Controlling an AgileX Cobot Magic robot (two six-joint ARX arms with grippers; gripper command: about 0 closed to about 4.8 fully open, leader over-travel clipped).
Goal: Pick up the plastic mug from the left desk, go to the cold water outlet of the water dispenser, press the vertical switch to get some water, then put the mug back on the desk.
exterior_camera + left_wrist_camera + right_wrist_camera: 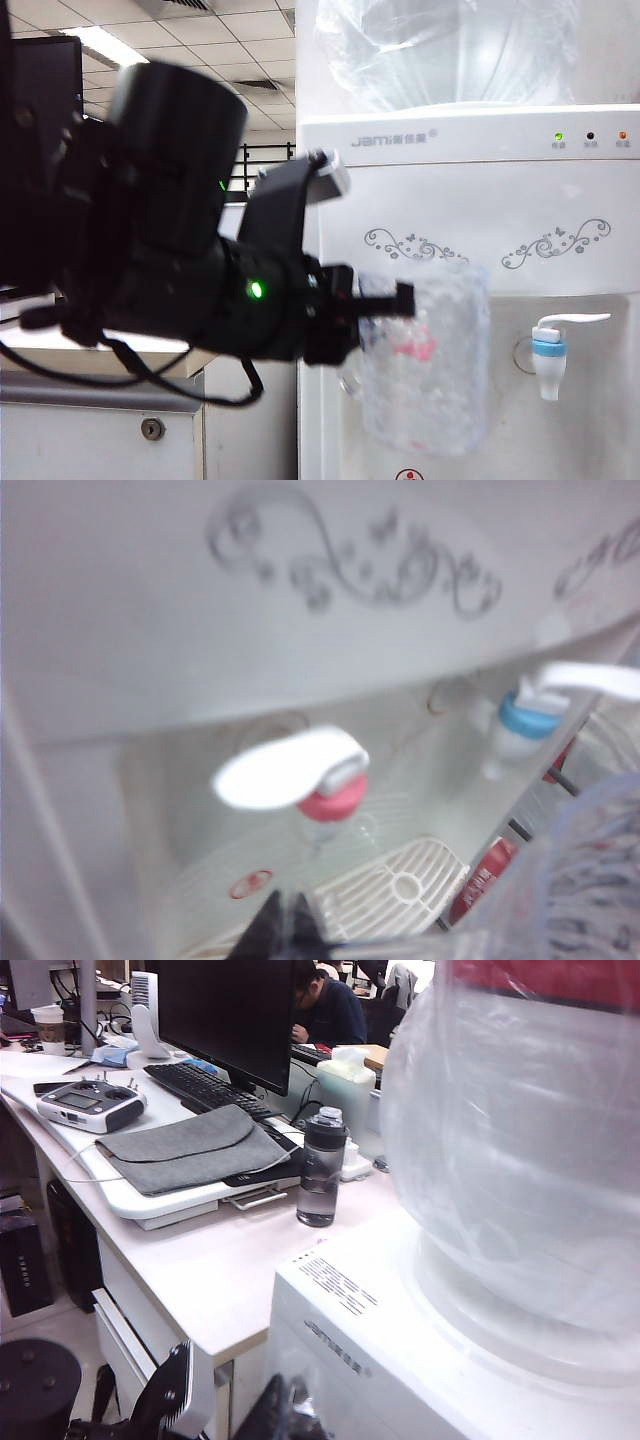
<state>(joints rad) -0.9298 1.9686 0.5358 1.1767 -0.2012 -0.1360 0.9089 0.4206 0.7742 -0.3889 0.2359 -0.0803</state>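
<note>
The plastic mug (425, 355) is clear, taller than it is wide, with a dimpled, faceted wall and a thin clear handle on its left side. It hangs in the air in front of the water dispenser (470, 200), at tap height, off any surface. Pink-red shows through its wall. The left gripper (385, 300) is clamped on the mug's handle, jaws closed on it.

To the right of the mug in the exterior view, apart from it, is the cold water outlet (548, 360): a white tap with a blue collar and white nozzle. Its vertical switch (572, 321) is a thin white curved lever above the collar. In the left wrist view the red-collared tap (330, 800) sits over the white drip grille (395, 885).

The dispenser front is white with grey floral scrolls and a green indicator light (558, 136).

The right gripper (215, 1400) is above the dispenser's top corner; only its dark fingertips show, and it is shut on nothing. The left desk (200, 1270) adjoins the dispenser. A smoky-grey bottle (322, 1167) stands near the desk's edge by the dispenser, with a grey sleeve (185, 1148), keyboard (205, 1087) and remote controller (90, 1105) farther along. The room is an office.
</note>
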